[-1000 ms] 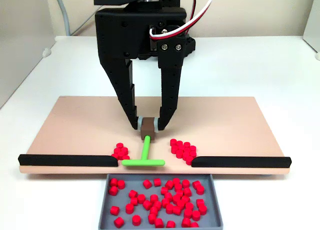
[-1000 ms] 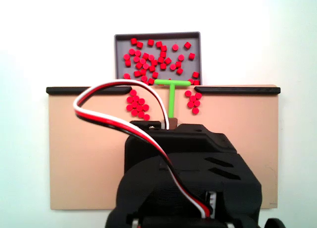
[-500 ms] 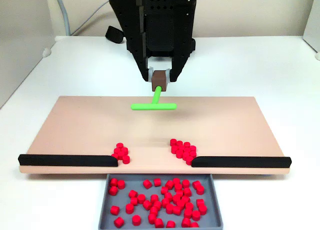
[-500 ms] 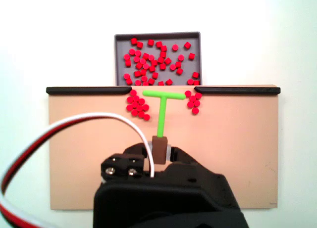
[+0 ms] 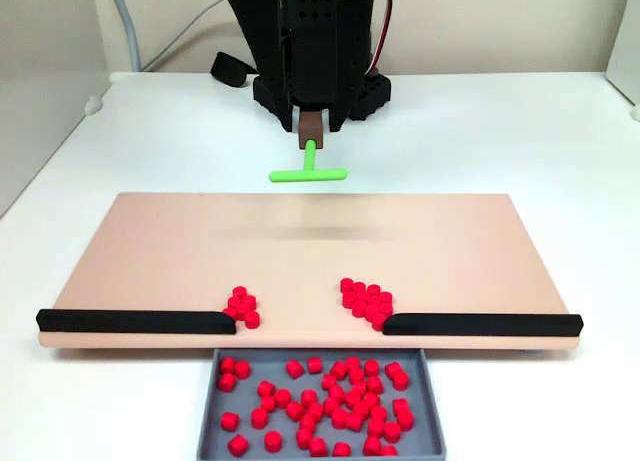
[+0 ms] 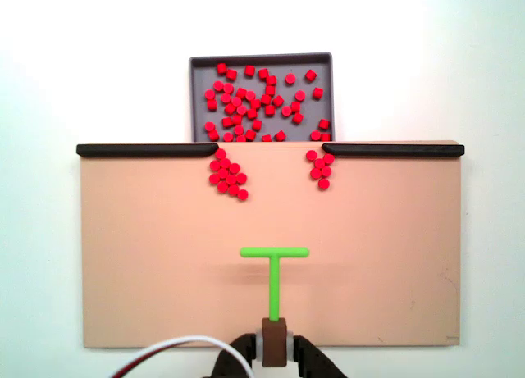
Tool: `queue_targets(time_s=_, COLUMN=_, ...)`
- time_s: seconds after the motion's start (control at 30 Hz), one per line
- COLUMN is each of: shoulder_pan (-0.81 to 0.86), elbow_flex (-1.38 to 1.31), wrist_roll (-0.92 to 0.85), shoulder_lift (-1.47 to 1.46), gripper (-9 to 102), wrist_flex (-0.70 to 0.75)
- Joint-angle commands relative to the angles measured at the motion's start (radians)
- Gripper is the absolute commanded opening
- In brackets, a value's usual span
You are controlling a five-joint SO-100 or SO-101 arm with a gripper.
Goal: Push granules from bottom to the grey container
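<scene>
While most granules (image 6: 261, 99) lie scattered inside the grey container (image 6: 197, 65) beyond the beige board (image 6: 148, 255), we see two small clusters left on the board: one (image 6: 227, 175) by the inner end of the left black strip (image 6: 139, 149), another (image 6: 321, 167) by the right strip (image 6: 398, 149). Our hand (image 6: 274, 352) clamps the brown block of a green T-shaped pusher (image 6: 274, 267), held at the board's opposite edge, well apart from the clusters, above the white worktop (image 5: 500, 131).
</scene>
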Motion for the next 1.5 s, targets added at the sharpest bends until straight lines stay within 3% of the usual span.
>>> queue_targets(time_s=0.0, shoulder_pan=0.012, elbow_flex=0.017, wrist_roll=-0.009, shoulder_lift=0.063, gripper=0, wrist_flex=-0.009)
queue_targets(time_s=1.47, shoulder_pan=0.011, elbow_flex=0.015, wrist_roll=-0.06, shoulder_lift=0.043, gripper=0, wrist_flex=-0.011)
